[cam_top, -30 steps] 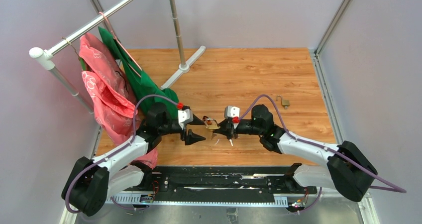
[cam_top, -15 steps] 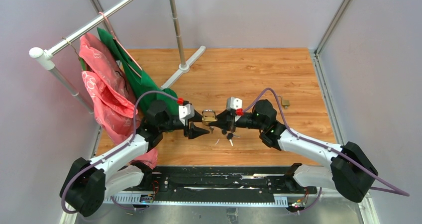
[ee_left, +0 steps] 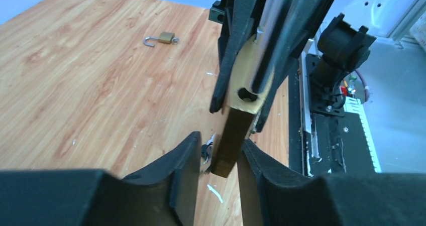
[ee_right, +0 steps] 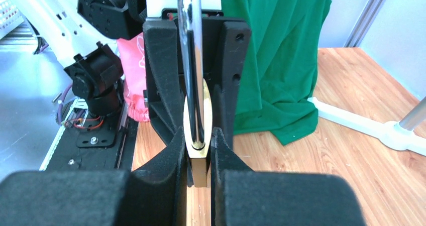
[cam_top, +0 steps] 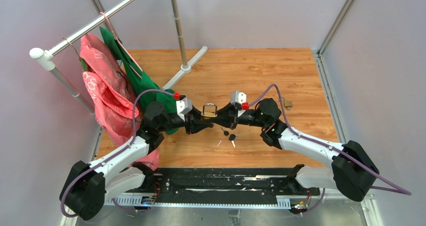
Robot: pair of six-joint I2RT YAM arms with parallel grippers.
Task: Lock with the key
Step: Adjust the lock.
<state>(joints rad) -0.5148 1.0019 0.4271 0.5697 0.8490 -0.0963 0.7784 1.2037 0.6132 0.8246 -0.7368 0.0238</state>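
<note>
The left claw point(ee_left: 219, 146) is half open. Its two black fingers straddle the lower corner of a brass padlock point(ee_left: 239, 116), and a gap shows on one side, so it has not clamped yet. Facing it, the right claw point(ee_right: 197, 134) is nearly closed and pinches the padlock's body flat between its pads. The padlock is held in the air between the two arms, above the middle of the wooden table point(cam_top: 261, 75), with its steel loop pointing up. In the left wrist view one hole in the top of the lock looks empty, so it is probably still unfastened.

A second ago the left claw gaped wide and sat apart from the padlock, which the right claw held lower and nearer the arm bases. Both claws have since risen and met, and the left one has been narrowing around the lock. This looks like a handover or a two-handed brace.

The keys point(cam_top: 229, 135) lie on the table just below, in much the same spot and untouched, so the locking itself has not begun. A small spare padlock point(cam_top: 288, 104) lies well off to the right.
</note>
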